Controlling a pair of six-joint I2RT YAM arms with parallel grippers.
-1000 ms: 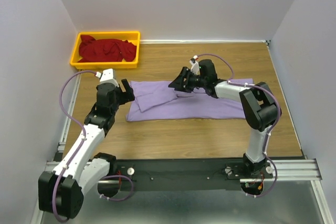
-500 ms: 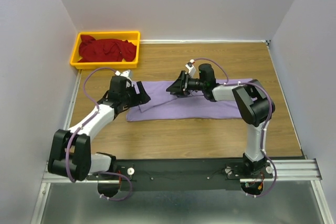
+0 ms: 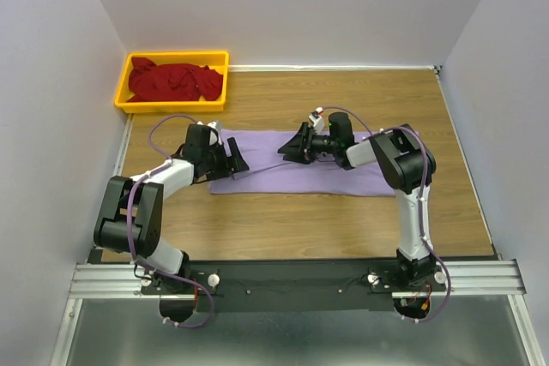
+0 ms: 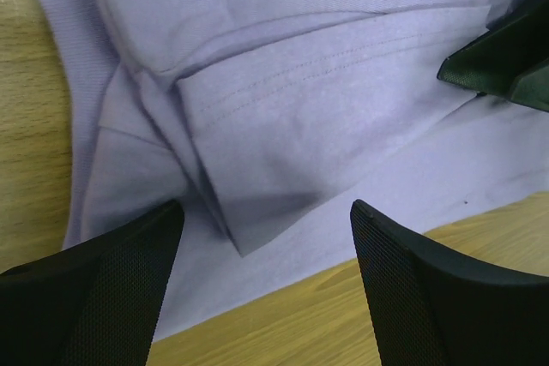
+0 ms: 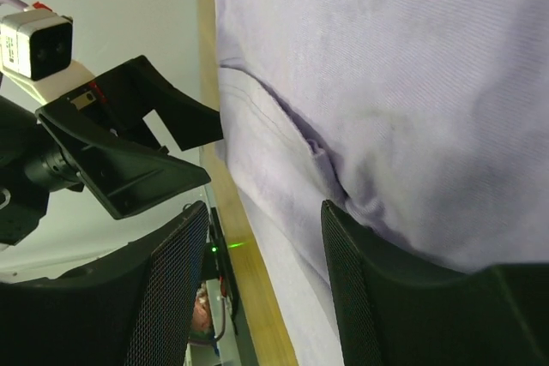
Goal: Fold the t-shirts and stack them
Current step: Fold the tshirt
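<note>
A purple t-shirt (image 3: 326, 169) lies spread flat on the wooden table, with its sleeve folded in at the left end (image 4: 283, 135). My left gripper (image 3: 235, 160) is open and empty, low over the shirt's left front edge (image 4: 266, 212). My right gripper (image 3: 288, 149) is open and empty, low over the shirt's middle, one finger (image 5: 377, 297) close to a fold in the cloth (image 5: 412, 126). The two grippers face each other a short way apart. A second, red t-shirt (image 3: 174, 80) lies crumpled in the yellow bin (image 3: 123, 85).
The yellow bin stands at the back left corner of the table (image 3: 283, 220). White walls close in the left, back and right sides. The arms' mounting rail (image 3: 300, 276) runs along the near edge.
My left arm has swung in from the left and dropped low to the shirt's left end. My right gripper has shifted slightly and sits lower on the shirt.
</note>
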